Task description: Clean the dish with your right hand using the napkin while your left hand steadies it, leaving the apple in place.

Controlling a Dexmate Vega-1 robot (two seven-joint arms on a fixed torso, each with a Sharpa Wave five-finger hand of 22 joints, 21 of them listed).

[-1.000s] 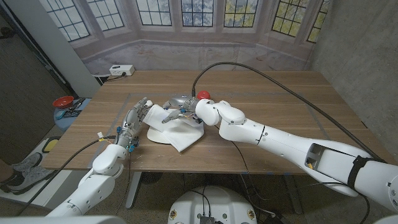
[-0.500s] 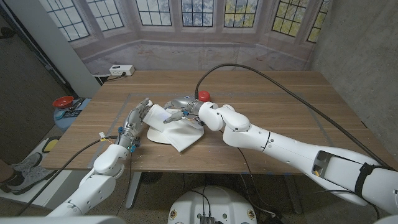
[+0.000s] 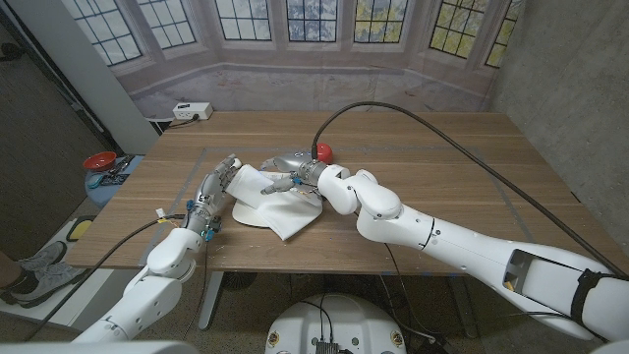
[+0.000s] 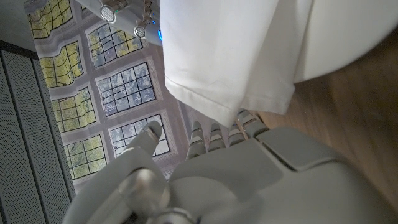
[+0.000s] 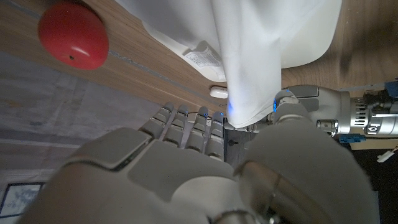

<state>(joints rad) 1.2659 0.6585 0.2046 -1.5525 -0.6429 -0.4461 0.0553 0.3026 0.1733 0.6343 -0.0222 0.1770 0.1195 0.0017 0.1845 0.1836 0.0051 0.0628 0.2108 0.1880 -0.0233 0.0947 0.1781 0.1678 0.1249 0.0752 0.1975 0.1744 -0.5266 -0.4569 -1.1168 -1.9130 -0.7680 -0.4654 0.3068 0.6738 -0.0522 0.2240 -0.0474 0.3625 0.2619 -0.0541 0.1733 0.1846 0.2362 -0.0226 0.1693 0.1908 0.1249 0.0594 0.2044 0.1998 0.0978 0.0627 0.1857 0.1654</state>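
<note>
White napkin (image 3: 267,192) is on the dish by the open right hand (image 3: 295,179), with the left hand (image 3: 212,189) open beside it; wiping does not seem underway, with the apple (image 3: 322,151) just behind the right hand on the desk (image 3: 432,167).

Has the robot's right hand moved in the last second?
Yes. The right hand has drawn back across the dish, away from the left hand, uncovering more of the apple behind it.

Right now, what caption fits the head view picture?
Open right hand hovers at the napkin on the white dish; left hand is open beside it, red apple behind.
</note>
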